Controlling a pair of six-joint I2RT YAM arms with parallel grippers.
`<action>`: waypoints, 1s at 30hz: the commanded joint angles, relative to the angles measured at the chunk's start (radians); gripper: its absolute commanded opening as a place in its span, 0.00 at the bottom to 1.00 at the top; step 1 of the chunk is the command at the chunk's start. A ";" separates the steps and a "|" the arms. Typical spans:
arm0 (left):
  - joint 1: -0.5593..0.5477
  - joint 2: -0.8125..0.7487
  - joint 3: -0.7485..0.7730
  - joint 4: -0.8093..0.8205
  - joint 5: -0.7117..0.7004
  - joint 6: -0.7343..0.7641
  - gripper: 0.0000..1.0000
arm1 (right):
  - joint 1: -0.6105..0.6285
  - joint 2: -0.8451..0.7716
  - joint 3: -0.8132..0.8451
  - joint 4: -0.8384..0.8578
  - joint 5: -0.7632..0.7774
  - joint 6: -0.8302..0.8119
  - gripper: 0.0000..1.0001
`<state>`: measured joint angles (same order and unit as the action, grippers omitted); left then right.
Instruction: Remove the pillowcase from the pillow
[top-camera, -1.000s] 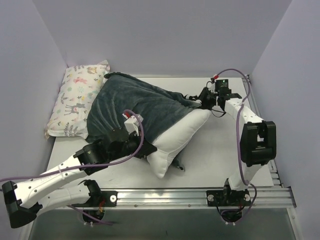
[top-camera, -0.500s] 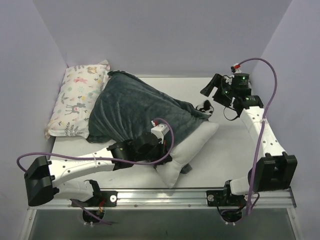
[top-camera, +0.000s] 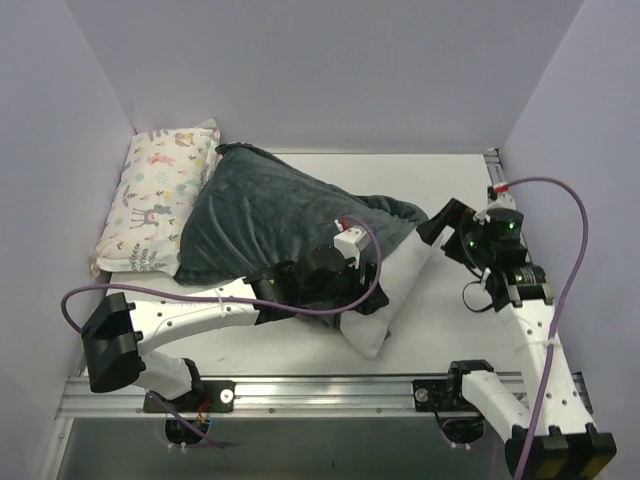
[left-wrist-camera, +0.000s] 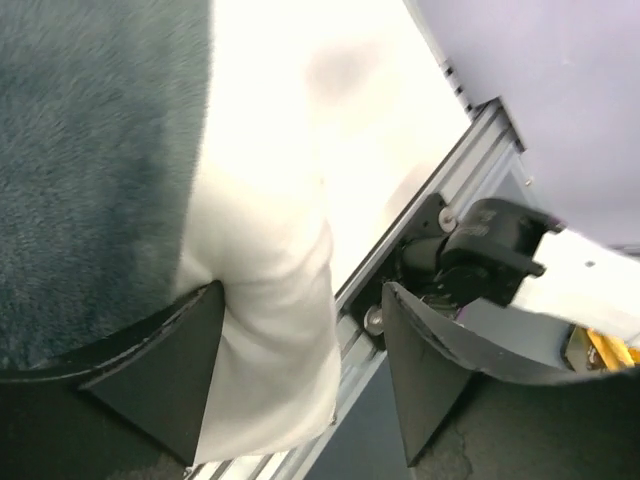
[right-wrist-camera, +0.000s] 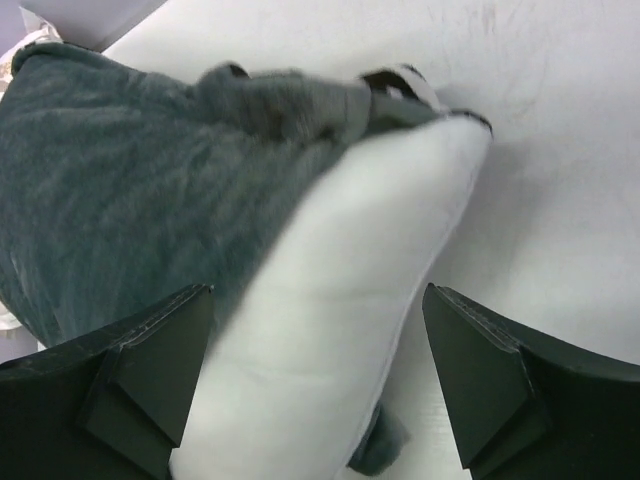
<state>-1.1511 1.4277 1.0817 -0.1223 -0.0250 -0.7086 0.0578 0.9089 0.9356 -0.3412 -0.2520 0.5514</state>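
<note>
Pillowcase (top-camera: 270, 215) covers most of the pillow (top-camera: 388, 285), and with left tool (left-wrist-camera: 300, 290) and right tool (right-wrist-camera: 318, 290) both gaping, clamping nothing, any tug may drag both together.

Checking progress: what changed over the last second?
The right gripper left the far edge of the pillowcase and pulled back nearer, open, facing the right corner of the pillow. The left gripper slid right along the pillow, which shifted rightward. The pillowcase still covers most of it; the animal-print pillow stayed.

White table (top-camera: 445, 312) w/ pillow (top-camera: 388, 296), pillowcase (top-camera: 260, 210) & sm. animal-print pillow (top-camera: 158, 196) atop
</note>
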 joint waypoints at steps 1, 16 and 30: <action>0.001 -0.025 0.113 0.050 -0.007 0.070 0.73 | -0.003 -0.094 -0.122 -0.024 -0.021 0.038 0.89; 0.327 0.167 0.420 -0.249 -0.135 0.265 0.86 | 0.204 -0.272 -0.351 0.186 -0.038 0.200 1.00; 0.425 0.388 0.521 -0.278 0.005 0.258 0.42 | 0.244 -0.082 -0.514 0.501 -0.089 0.298 0.95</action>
<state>-0.7483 1.7889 1.5555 -0.3588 -0.0608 -0.4538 0.2832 0.7841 0.4427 0.0593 -0.3218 0.8188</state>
